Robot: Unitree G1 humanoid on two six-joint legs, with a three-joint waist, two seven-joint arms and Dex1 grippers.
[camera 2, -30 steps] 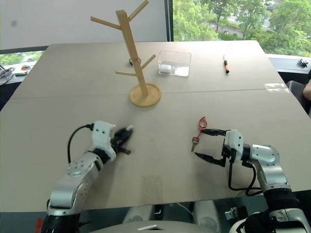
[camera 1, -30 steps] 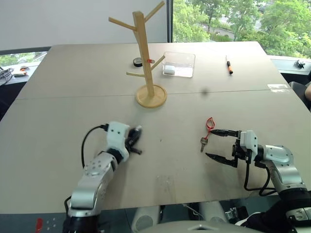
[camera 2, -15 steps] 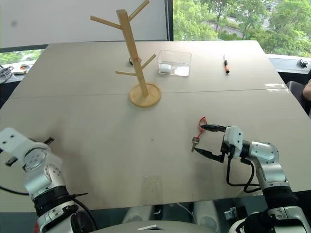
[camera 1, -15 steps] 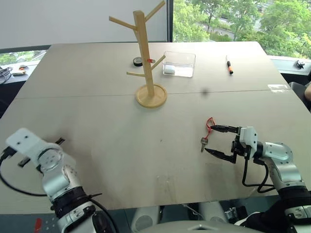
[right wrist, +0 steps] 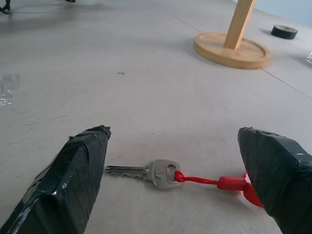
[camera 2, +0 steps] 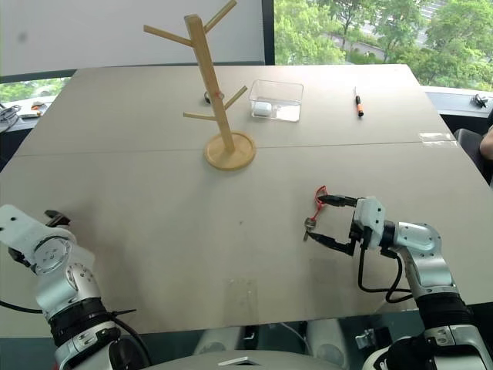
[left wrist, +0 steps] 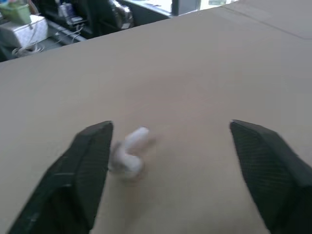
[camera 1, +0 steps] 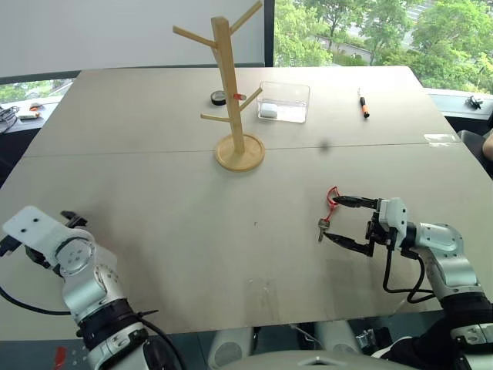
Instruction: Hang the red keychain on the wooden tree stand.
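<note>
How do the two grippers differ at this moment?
The right gripper reaches over the table with its jaws either side of the red keychain; the left gripper sits at the table's left edge, with a small white object between its jaws. Both are open.

A clear tray (camera 1: 284,101) holding a white item (camera 1: 268,111), an orange-and-black marker (camera 1: 363,103) and a black roll (camera 1: 219,98) were seen on the bench (camera 1: 154,200).

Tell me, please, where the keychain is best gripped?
Probably at the key's head, where the red cord knots on. The keychain lies flat between the right end effector's open fingers, so closing there from the robot's right should leave the loop free.
</note>
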